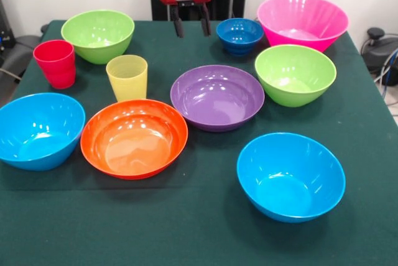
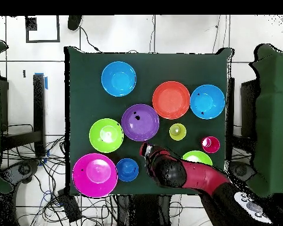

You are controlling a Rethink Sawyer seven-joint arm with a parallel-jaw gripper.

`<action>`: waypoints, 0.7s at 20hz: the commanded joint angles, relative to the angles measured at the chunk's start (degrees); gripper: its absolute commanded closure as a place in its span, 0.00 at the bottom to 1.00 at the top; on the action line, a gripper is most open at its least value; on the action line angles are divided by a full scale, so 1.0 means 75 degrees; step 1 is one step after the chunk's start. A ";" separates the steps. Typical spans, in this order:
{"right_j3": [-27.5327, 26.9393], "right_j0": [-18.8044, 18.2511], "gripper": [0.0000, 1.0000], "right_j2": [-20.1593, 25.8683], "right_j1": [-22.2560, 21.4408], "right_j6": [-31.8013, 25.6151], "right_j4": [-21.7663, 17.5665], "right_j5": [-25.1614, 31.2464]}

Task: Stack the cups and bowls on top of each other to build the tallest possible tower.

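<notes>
All bowls and cups stand apart on the green cloth, none nested, so no tower shows. At the back, my gripper (image 1: 191,28) (image 2: 145,148) hangs open and empty between a lime green bowl (image 1: 97,35) (image 2: 197,158) and the small dark blue bowl (image 1: 239,35) (image 2: 127,169). The big pink bowl (image 1: 302,22) (image 2: 95,174) is far right. Mid-table are the red cup (image 1: 56,63) (image 2: 210,144), yellow cup (image 1: 127,77) (image 2: 177,131), purple bowl (image 1: 217,97) (image 2: 140,122) and a second lime bowl (image 1: 295,74) (image 2: 106,135). Nearer are the orange bowl (image 1: 134,138) (image 2: 171,100) and two light blue bowls (image 1: 38,130) (image 1: 290,176).
The table (image 1: 186,241) is covered by dark green cloth out to its edges. In the overhead view my arm (image 2: 194,176) covers part of the lime bowl beside the red cup. Cables and dark equipment (image 2: 26,159) lie on the floor around the table.
</notes>
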 commanded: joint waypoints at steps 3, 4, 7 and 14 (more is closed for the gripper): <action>0.0332 0.0256 0.00 0.0502 -0.0096 0.0182 -0.0299 0.0766; 0.0368 0.0359 0.00 0.0351 -0.0085 0.0203 -0.0357 0.0764; 0.0529 0.0384 0.00 0.0069 0.0143 0.0219 -0.0477 0.0789; 0.0961 -0.0196 0.00 0.0004 0.0220 -0.0308 -0.1032 0.1121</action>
